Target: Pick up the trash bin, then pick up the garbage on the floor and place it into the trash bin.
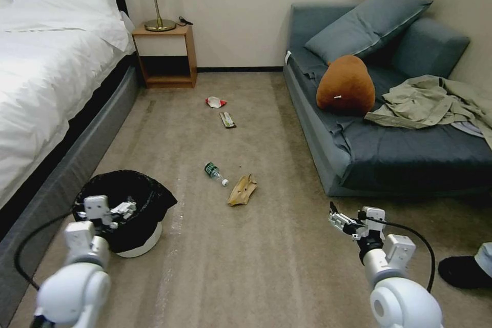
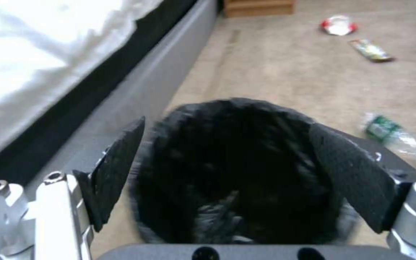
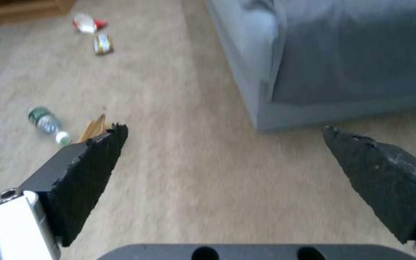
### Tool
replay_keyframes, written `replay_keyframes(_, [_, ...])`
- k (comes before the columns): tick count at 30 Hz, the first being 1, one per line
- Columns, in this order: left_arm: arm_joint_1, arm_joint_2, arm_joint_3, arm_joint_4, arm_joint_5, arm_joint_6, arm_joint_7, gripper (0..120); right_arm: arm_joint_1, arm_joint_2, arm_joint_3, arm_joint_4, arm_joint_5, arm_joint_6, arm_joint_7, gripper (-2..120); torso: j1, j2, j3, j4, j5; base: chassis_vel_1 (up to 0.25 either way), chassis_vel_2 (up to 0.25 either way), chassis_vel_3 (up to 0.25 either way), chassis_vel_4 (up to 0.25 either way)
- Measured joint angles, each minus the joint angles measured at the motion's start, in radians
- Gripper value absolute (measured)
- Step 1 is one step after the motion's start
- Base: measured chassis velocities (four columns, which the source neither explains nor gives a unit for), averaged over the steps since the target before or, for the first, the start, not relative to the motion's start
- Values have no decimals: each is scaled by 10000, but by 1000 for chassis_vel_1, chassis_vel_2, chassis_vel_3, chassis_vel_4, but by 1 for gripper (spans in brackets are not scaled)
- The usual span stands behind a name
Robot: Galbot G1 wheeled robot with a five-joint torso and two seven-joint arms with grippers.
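The trash bin (image 1: 134, 240), white with a black bag over its rim, stands on the carpet beside the bed. My left gripper (image 1: 125, 209) hovers open above the bin's mouth, nothing between its pads (image 2: 116, 169). My right gripper (image 1: 335, 218) hangs open over bare carpet near the sofa's front corner, nothing between its fingers (image 3: 87, 169). Garbage lies on the floor: a clear bottle (image 1: 212, 170) with a green label, a tan paper bag (image 1: 242, 189) beside it, farther off a dark snack wrapper (image 1: 227, 120) and a red-and-white wrapper (image 1: 215, 102).
A white bed (image 1: 46, 77) with a grey base runs along the left. A wooden nightstand (image 1: 165, 56) with a lamp stands at the back wall. A blue-grey sofa (image 1: 359, 159) on the right carries a brown cushion (image 1: 346, 86) and a khaki jacket (image 1: 425, 102).
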Motion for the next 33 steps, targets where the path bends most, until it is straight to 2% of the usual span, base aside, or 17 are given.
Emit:
replay_keyframes(1, [-55, 228, -226, -116, -274, 419, -166, 88, -2, -92, 52, 165, 308, -413, 150, 100, 0, 0, 0, 0, 2, 0, 0, 0, 0])
replay_keyframes(3, [-55, 228, -226, -116, -274, 419, -166, 88, -2, -92, 52, 165, 308, -413, 150, 100, 0, 0, 0, 0, 2, 0, 0, 0, 0])
replay_keyframes(4, [-104, 386, -405, -234, -447, 773, -331, 88, -5, -215, 120, 380, 700, -941, 355, 100, 0, 0, 0, 0, 5, 0, 0, 0, 0])
replay_keyframes(5, [-104, 386, -405, -234, -447, 773, -331, 88, -5, -215, 120, 380, 700, -941, 355, 100, 0, 0, 0, 0, 5, 0, 0, 0, 0])
replay_keyframes(7, [-77, 335, -418, -292, -433, 850, -309, 86, -13, -434, 209, 721, 1331, -1787, 661, 100, 0, 0, 0, -2, -1, 0, 0, 0, 0])
replay_keyframes(9, [-49, 310, -434, -294, -402, 830, -285, 84, -27, -522, 191, 758, 1442, -1924, 703, 100, 0, 0, 0, -1, 0, 0, 0, 0, 0])
replay_keyframes(23, [-131, 345, -503, 1, -356, 711, -145, 79, 41, -525, 134, 617, 1400, -1929, 691, 100, 0, 0, 0, 0, 0, 0, 0, 0, 0])
replay_keyframes(33, [-732, 887, -658, 1287, -814, 769, -164, 81, 14, -412, 83, 490, 1138, -1883, 594, 100, 0, 0, 0, 0, 0, 0, 0, 0, 0])
